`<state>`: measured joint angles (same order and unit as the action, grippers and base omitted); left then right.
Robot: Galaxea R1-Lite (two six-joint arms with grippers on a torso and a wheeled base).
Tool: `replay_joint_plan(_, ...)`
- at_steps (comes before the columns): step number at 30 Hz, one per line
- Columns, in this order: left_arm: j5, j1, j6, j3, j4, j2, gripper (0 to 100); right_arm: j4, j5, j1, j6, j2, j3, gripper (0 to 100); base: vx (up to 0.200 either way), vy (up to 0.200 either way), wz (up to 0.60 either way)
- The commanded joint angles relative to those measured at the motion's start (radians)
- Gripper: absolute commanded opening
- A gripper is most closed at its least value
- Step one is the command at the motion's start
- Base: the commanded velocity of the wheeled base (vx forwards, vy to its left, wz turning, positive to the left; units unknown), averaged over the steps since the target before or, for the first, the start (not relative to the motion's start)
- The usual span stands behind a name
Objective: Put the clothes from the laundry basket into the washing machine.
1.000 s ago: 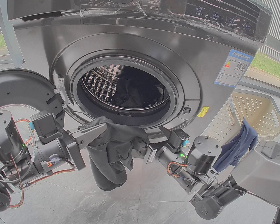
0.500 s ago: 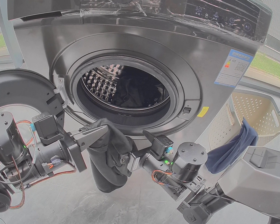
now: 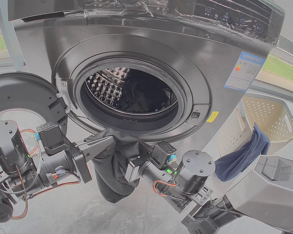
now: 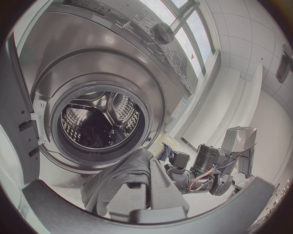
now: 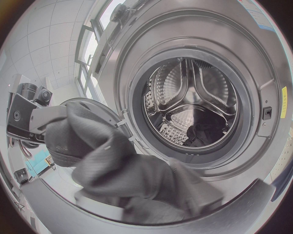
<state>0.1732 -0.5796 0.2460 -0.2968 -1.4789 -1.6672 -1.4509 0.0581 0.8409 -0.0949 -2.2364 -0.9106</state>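
Note:
A dark grey garment hangs just below the washing machine's open drum, held by my left gripper. My left gripper is shut on its upper left edge, as the left wrist view shows. My right gripper is close beside it on the right, closing on a thick wad of the same cloth, which drapes over its fingers. Dark clothes lie inside the drum. The beige laundry basket stands to the right, with a blue garment hanging over its rim.
The machine's round door stands open on the left, right behind my left arm. Grey floor lies below the hanging garment. The basket sits against the machine's right side, near my right arm.
My right gripper has moved left toward the left gripper, and the garment has bunched up between them. The left gripper has shifted only slightly.

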Motion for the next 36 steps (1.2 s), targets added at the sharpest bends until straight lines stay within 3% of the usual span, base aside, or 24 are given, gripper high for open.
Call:
replay_joint_plan(1,0.0,0.003,0.003,-0.008,0.0,-0.006,0,0.0,0.0,0.012,0.001,0.021,0.021,0,0.0,0.0,0.0)
replay_joint_plan(8,0.003,0.01,0.018,-0.016,-0.001,-0.006,0,0.0,0.005,-0.003,0.0,0.119,0.151,0,0.0,0.0,0.0)
replay_joint_plan(12,0.005,0.01,0.019,-0.016,0.0,-0.006,0,0.001,0.005,-0.048,0.001,0.192,0.211,0,0.0,0.0,0.0)
replay_joint_plan(21,0.009,0.009,0.015,-0.004,-0.001,-0.002,0,-0.003,0.005,-0.032,0.0,0.208,0.245,0,0.0,0.0,0.0)
replay_joint_plan(22,0.011,0.007,0.015,-0.001,-0.001,0.0,100,-0.003,0.005,-0.028,0.0,0.207,0.242,0,0.0,0.0,0.0)
replay_joint_plan(27,0.014,-0.002,0.026,0.007,0.0,-0.006,100,-0.017,0.005,-0.013,0.0,0.21,0.231,0,0.0,0.0,0.0)
replay_joint_plan(36,0.011,-0.045,0.015,0.065,-0.001,-0.097,100,-0.031,0.005,-0.011,-0.014,0.307,0.239,0,0.0,0.0,0.0)
